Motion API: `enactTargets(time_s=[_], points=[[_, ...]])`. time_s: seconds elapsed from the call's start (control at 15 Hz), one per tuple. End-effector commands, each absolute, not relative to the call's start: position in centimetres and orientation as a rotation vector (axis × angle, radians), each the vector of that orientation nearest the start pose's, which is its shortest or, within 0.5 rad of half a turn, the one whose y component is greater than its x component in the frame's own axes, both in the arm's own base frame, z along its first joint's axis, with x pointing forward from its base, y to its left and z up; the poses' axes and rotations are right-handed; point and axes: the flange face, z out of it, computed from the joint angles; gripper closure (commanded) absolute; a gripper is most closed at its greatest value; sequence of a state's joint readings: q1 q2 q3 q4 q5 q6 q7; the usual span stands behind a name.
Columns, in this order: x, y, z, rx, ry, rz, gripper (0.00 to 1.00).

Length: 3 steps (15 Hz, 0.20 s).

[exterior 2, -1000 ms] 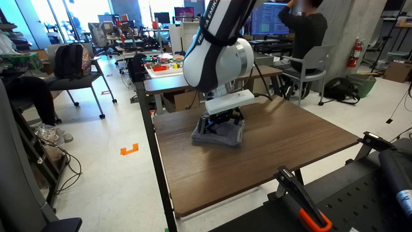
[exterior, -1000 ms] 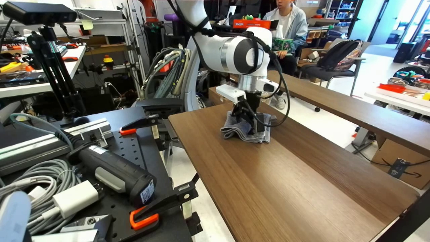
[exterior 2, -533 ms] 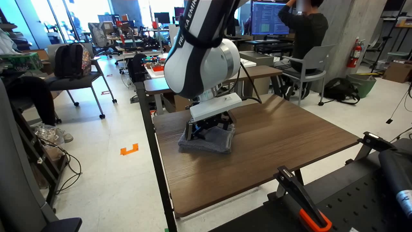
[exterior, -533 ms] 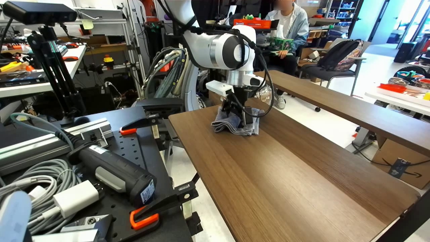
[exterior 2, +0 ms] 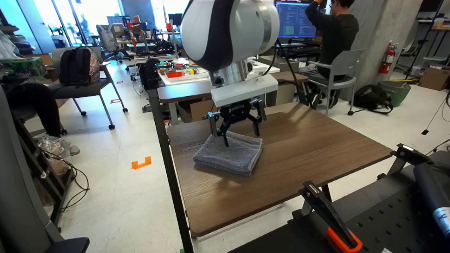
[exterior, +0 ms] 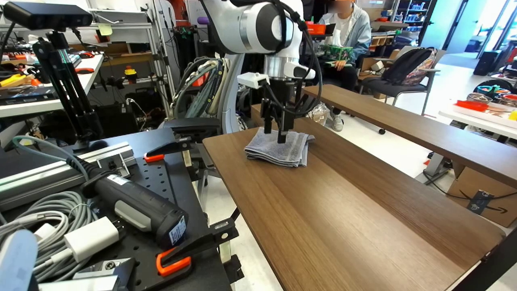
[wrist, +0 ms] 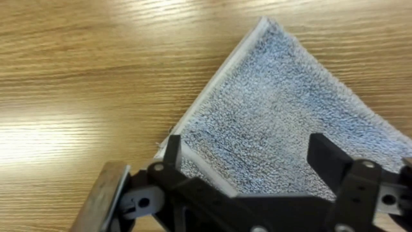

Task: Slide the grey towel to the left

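Tripod of black metal [exterior: 83, 117], far left in an exterior view, black bar-shaped camera [exterior: 48, 16] on top. Below, a black perforated bench [exterior: 159, 182] bearing grey coiled cable [exterior: 87, 210], a white blocky charger [exterior: 92, 239] and a black handheld tool [exterior: 141, 202] with a grey side panel. 2 black-and-orange clamps [exterior: 175, 268] along the bench's right edge. Beyond it, a grey-framed office chair [exterior: 231, 97].

Next, my brown wood-grain table [exterior: 343, 226]. On it, near the far end, lies the folded grey terry towel [exterior: 278, 152], flat, roughly rectangular, layers showing at the edge. In an exterior view I see the towel [exterior 2: 228, 154] toward the left of the table. I hold the white-and-black arm [exterior: 226, 34] over it, the black 2-finger gripper [exterior 2: 242, 140] pointing down, fingers [wrist: 173, 148] spread apart over the cloth. In the wrist view 1 fingertip shows at the towel's pale border, the other over the pile; whether either touches I cannot tell from here.

Farther right: a seated person [exterior: 355, 30] in a pale blue jacket, a long brown tabletop [exterior: 424, 129], a black backpack [exterior: 404, 66] on a black-seated chair [exterior: 383, 89], a brown cardboard box [exterior: 492, 186].
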<state>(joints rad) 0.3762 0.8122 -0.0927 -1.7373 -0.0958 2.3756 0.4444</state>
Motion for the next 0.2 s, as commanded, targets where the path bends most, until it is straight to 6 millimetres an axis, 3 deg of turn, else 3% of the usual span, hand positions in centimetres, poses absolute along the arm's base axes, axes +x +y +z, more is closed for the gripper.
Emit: enactTargets(time_s=[0.0,0.13], points=[[60.5,17.6,11.1,-3.322,0.098,0.198,0.0],[59.0,16.8,12.6,-3.332,0.089,0.214,0.0]])
